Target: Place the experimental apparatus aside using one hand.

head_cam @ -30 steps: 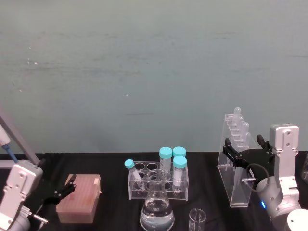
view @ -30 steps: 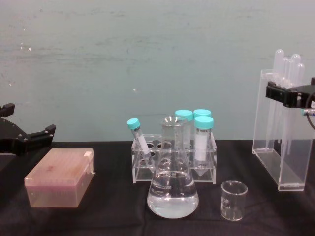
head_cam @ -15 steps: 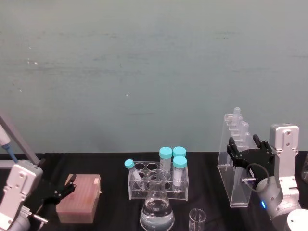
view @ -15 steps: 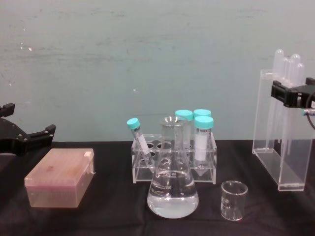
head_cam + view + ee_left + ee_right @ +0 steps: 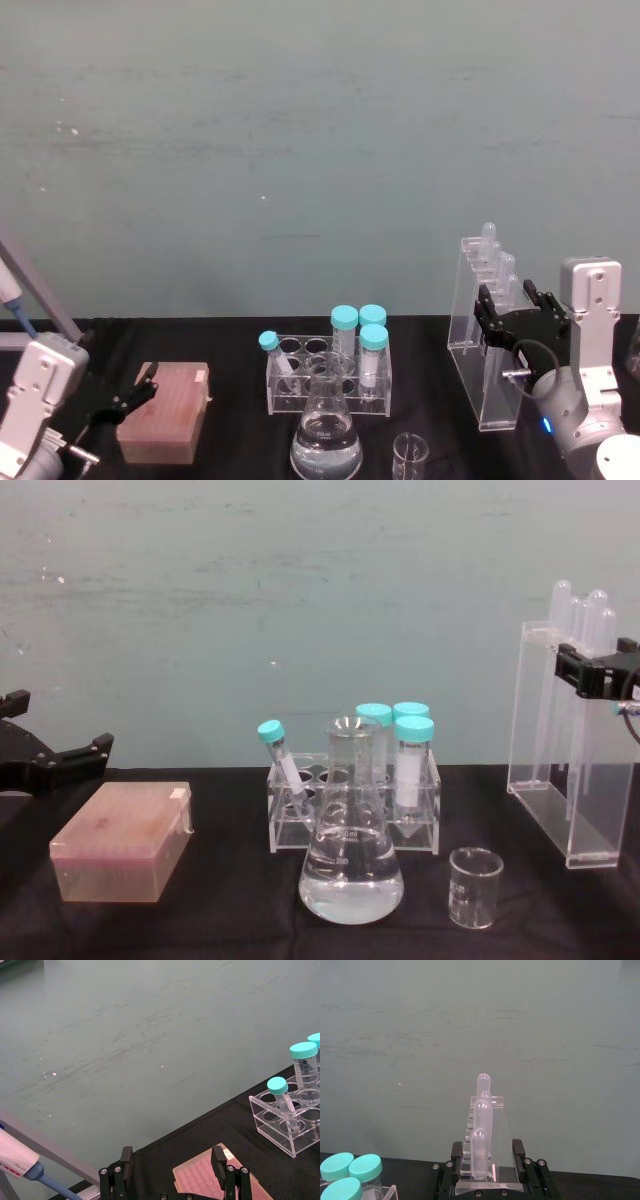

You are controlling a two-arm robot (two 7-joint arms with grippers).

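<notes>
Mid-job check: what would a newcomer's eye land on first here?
The right end effector clamped on the tall acrylic stand at far right draws the eye first. Next, the conical flask of clear liquid stands front centre, before the rack of teal-capped tubes. The left end effector hangs open by the pink box on the left.

The tall clear acrylic stand (image 5: 540,780) is standing at the right side of the black table, holding long round-topped tubes (image 5: 482,1110). The right gripper (image 5: 488,1147) is squeezing it near the top. The big conical flask (image 5: 351,855) with clear liquid is sitting upright in the middle front. The small empty glass beaker (image 5: 473,887) is standing just beside it.
</notes>
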